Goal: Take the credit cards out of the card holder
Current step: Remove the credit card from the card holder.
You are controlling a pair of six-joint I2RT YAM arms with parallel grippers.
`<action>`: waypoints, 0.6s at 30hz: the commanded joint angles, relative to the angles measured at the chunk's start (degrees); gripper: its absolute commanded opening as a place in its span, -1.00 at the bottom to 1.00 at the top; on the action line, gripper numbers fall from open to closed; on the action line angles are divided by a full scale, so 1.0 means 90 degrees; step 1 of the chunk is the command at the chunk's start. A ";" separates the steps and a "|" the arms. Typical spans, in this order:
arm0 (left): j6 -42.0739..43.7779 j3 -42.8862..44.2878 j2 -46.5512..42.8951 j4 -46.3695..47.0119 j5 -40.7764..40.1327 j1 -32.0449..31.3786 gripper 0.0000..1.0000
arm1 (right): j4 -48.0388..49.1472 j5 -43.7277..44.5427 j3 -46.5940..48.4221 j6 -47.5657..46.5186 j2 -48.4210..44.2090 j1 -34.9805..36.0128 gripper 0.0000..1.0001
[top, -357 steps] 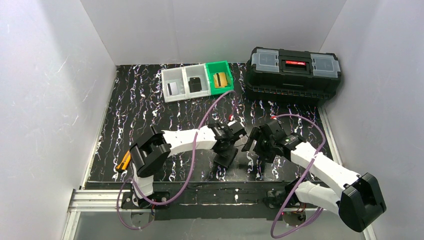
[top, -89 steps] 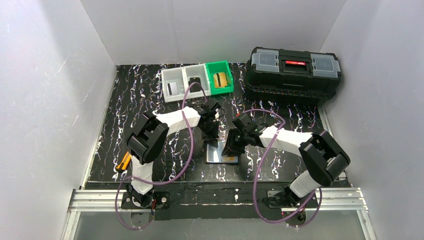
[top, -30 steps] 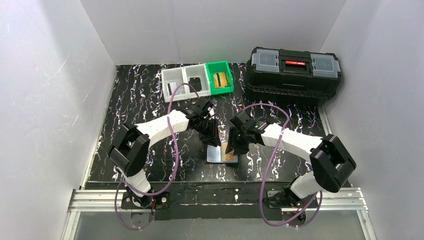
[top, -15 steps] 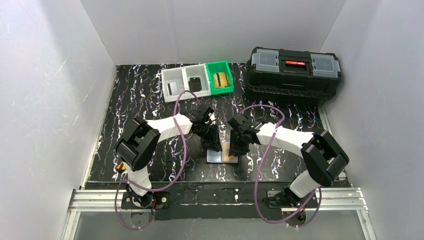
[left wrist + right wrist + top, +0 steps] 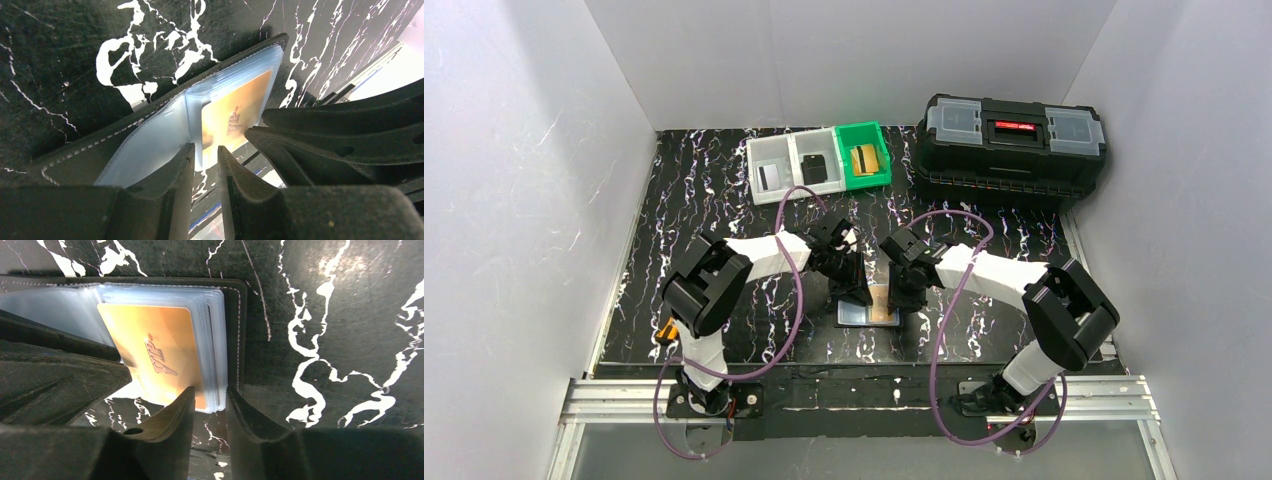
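From above only, bins (image 5: 796,192) hold 3 cards (image 5: 865,158).

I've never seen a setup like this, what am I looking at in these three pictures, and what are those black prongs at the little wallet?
Two white robot arms work on a black marbled table. One picture looks down from above; the other two come from wrist cameras, so the prongs are the left gripper and right gripper. Between them lies an open black card holder with clear pockets, a gold-orange card inside. Both grippers sit at its edge; whether they pinch anything isn't clear. Behind: grey and green plastic bins holding cards and a black toolbox.
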 commanded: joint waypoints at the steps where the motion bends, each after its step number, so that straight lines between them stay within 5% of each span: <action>1: -0.0006 -0.0095 0.0104 0.0020 0.0166 -0.0010 -0.53 | 0.0100 0.0028 0.0185 0.0006 0.0229 -0.0026 -0.34; 11: -0.0266 -0.0262 0.0230 0.0478 0.0383 -0.0009 -0.59 | 0.0185 -0.0127 0.0182 0.0005 0.0472 -0.0026 -0.60; 18: -0.0347 -0.0302 0.0153 0.0588 0.0491 -0.0003 -0.99 | 0.0116 -0.0065 0.0176 0.0005 0.0604 -0.0026 -0.67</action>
